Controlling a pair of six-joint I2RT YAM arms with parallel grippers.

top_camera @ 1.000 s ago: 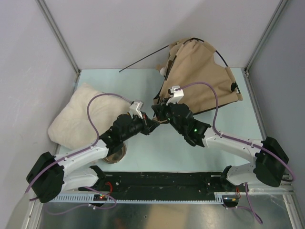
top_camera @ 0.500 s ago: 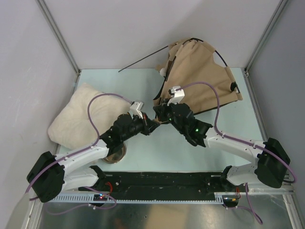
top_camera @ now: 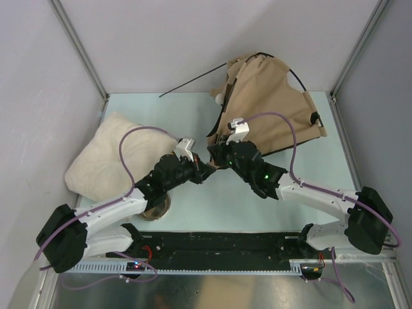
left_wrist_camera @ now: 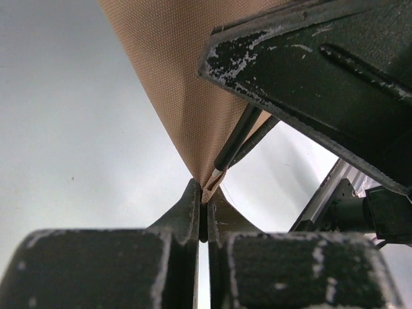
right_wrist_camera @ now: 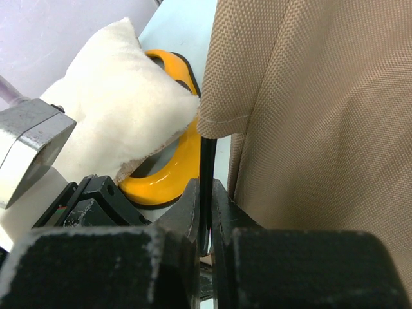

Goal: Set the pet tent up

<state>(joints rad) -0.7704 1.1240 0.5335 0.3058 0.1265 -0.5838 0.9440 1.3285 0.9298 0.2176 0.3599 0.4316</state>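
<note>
Though both arms have barely shifted in the last second, the left gripper [left_wrist_camera: 203,193] stays pinched on a corner of the tent [top_camera: 270,103], which sits slumped at the table's [top_camera: 161,116] far right. The right gripper [right_wrist_camera: 207,187] clamps its black pole [right_wrist_camera: 207,158], so seating the pole looks unfinished.

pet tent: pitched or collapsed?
Collapsed. The pet tent is a slumped fabric heap at the far right, with one black pole jutting loose to the left.

A pale mint table [top_camera: 219,209] is boxed in by plain grey-white panels: far wall [top_camera: 206,38], left wall [top_camera: 32,96], right wall [top_camera: 386,129]. Slanting aluminium posts [top_camera: 77,48] mark the far corners. Light is soft, even.
</note>
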